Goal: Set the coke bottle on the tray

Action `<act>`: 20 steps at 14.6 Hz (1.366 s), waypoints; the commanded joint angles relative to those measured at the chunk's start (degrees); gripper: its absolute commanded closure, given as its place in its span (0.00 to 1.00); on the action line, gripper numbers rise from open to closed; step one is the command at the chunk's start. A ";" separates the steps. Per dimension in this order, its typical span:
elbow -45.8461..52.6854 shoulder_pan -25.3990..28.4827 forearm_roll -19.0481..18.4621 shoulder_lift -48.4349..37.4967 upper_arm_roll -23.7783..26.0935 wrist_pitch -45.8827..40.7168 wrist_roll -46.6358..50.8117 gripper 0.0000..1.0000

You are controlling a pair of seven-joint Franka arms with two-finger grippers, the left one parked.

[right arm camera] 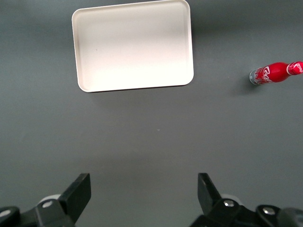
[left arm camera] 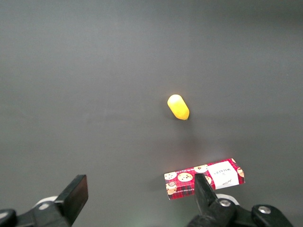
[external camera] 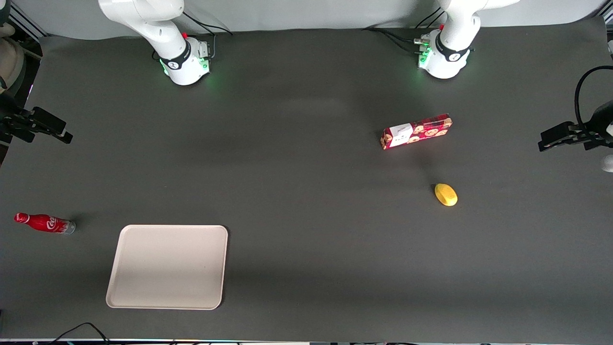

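Note:
The coke bottle (external camera: 45,223) (right arm camera: 276,73) lies on its side on the dark table, red with white script, near the working arm's end. Beside it, apart, sits the cream-beige tray (external camera: 167,266) (right arm camera: 134,45) with nothing on it; the tray is a little nearer to the front camera. My right gripper (external camera: 53,130) (right arm camera: 143,189) hovers high above the table, farther from the front camera than both bottle and tray. It is open, its fingers (right arm camera: 80,190) spread wide with only bare table between them. It touches neither object.
A red cookie box (external camera: 415,131) (left arm camera: 204,178) and a small yellow lemon-like object (external camera: 446,194) (left arm camera: 178,107) lie toward the parked arm's end of the table. Both arm bases (external camera: 184,62) stand at the back edge. A black cable (external camera: 79,330) curls at the front edge.

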 commanded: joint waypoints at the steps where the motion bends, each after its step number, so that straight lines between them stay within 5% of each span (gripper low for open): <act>1: 1.56 -0.13 -0.52 0.86 -0.25 -1.19 -0.98 0.00; 7: 1.39 -0.91 -0.70 0.95 -0.87 -1.19 -0.98 0.00; 11: 1.47 -1.01 -1.66 1.73 -8.41 -1.10 -0.98 0.00; 14: 1.74 -0.92 -5.96 3.93 -13.60 -0.49 -4.39 0.00; 20: 3.76 -1.27 -5.62 12.45 -19.59 5.74 -5.37 0.00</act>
